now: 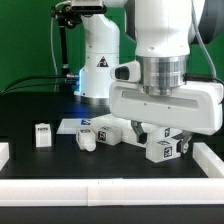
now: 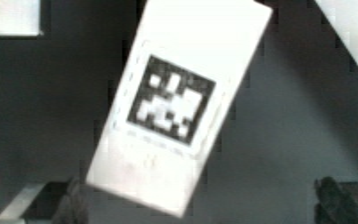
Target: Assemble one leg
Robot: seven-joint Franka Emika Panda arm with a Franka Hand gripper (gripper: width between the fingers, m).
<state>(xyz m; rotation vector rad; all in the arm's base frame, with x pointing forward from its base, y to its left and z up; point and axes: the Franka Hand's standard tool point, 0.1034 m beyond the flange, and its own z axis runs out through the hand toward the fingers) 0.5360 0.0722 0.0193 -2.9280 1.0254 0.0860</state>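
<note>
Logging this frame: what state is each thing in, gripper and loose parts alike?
gripper: open, holding nothing.
lone leg: loose on the table at the exterior view's left, ungrasped.
second leg: loose on the table, ungrasped; pose unclear.
white tagged part: lies below the gripper, between its fingers, not gripped.

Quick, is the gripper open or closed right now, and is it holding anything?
Gripper: open, jaws wide apart, holding nothing.

Bare table (image 1: 40,165) around 1 lone leg (image 1: 42,136); white parts (image 1: 108,131) thick beneath the arm (image 1: 165,30); white rail (image 1: 110,191) along the front.
</note>
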